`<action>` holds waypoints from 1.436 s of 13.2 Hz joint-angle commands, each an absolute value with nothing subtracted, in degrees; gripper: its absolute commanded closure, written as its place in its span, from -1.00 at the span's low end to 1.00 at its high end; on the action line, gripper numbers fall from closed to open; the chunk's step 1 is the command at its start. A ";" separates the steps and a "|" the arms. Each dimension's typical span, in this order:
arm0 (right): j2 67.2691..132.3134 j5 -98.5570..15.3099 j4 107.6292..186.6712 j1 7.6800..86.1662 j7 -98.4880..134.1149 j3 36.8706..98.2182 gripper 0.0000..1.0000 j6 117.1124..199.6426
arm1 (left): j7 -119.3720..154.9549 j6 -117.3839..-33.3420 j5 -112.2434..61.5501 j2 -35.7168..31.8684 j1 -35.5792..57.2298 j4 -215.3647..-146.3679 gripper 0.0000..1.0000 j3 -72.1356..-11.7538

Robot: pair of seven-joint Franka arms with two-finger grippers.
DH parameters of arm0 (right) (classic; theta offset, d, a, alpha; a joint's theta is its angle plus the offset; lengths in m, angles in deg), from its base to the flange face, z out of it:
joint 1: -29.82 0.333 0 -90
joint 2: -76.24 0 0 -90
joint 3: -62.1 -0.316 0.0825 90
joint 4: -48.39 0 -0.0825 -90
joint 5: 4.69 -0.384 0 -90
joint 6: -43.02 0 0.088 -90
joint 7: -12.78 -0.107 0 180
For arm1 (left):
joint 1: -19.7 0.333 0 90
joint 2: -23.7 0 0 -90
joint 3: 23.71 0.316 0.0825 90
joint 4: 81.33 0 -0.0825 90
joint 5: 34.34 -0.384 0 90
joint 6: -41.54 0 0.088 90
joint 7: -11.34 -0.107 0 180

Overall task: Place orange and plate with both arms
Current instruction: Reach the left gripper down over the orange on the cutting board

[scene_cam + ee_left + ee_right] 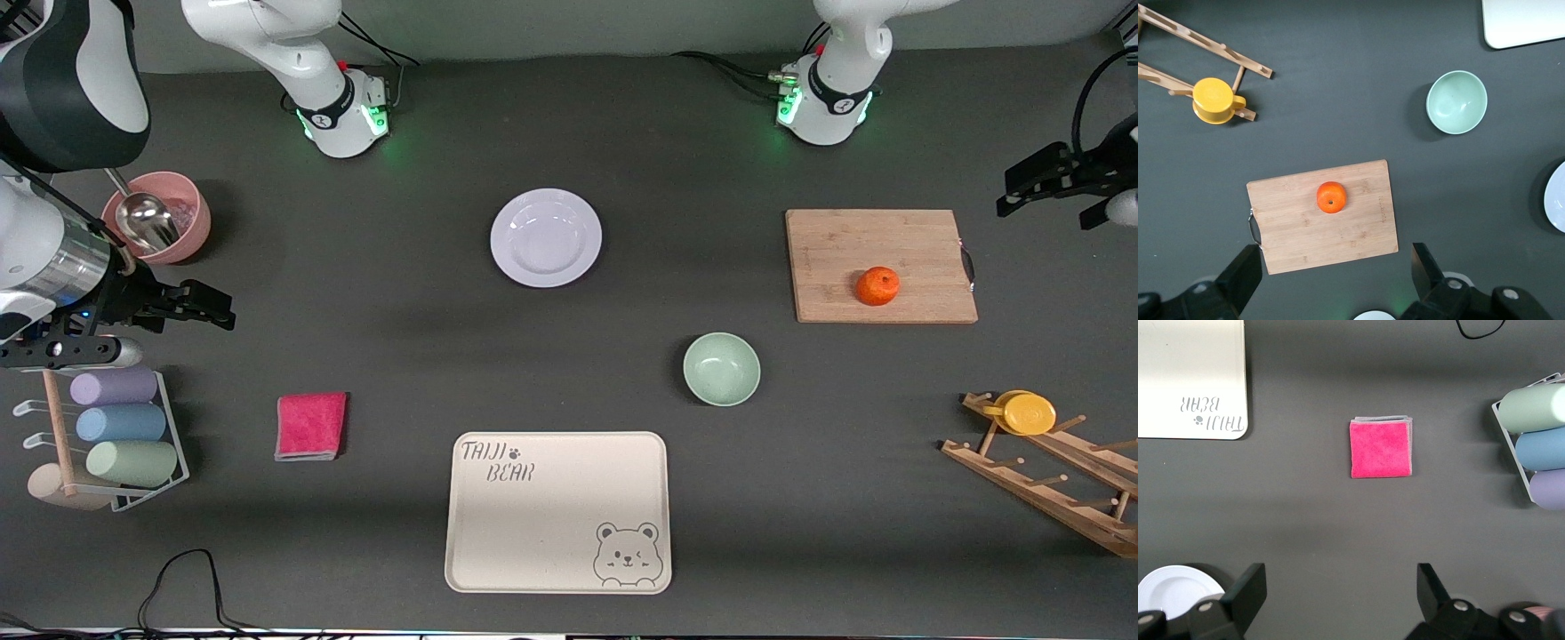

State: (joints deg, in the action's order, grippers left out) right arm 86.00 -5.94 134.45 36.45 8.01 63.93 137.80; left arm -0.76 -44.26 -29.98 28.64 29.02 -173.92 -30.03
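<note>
Hovering high at the counter's (622,107) two ends, both arms waited with nothing held. The left hand (1049,191) hung over the bare edge at the left arm's end, just off the wooden cutting board (853,258), with its two fingers (1245,273) spread wide apart and empty. The right hand (200,307) hung over the edge at the right arm's end, above a wire rack (173,436) of coloured cups, and its fingers (1248,593) also stood wide apart and empty.

The orange (877,286) sat on the cutting board, toward the board's edge nearer the front camera, with bare wood all round it. The plate (546,237) lay flat and empty near the counter's middle, well apart from the board, with open dark counter on every side. A mint-green bowl (721,369) stood empty, nearer the front camera than the plate and between it and the board, touching neither. The cream bear tray (557,511) lay empty close to the front edge, with a folded pink cloth (311,426) beside it toward the right arm's end.

A pink bowl (182,222) with a metal ladle (142,218) resting in it stood near the right arm's end. At the left arm's end a wooden peg rack (1049,476) lay on the counter, with a yellow cup (1027,413) hung on one of its pegs.
</note>
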 commanded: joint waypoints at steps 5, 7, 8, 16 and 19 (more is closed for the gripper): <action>85.30 -4.95 133.30 36.59 6.19 63.94 -1.00 135.14 | 0.97 -42.75 -31.70 24.84 28.40 -169.75 -1.00 -29.86; 84.85 -4.95 133.21 36.68 6.10 63.94 -1.00 134.61 | 1.06 -43.01 -31.70 24.67 28.49 -169.83 -1.00 -29.86; 84.85 -4.95 133.12 36.59 6.10 63.94 -1.00 134.52 | 1.06 -42.75 -31.70 23.97 28.66 -170.18 -1.00 -29.86; 84.85 -4.95 133.21 36.59 6.54 64.73 -1.00 133.90 | 0.97 -71.52 -31.88 30.72 29.19 -206.61 -1.00 -29.68; 84.94 -5.04 133.29 36.59 6.54 64.73 -1.00 133.90 | 0.97 -88.84 -31.79 31.17 29.10 -220.25 -1.00 -29.77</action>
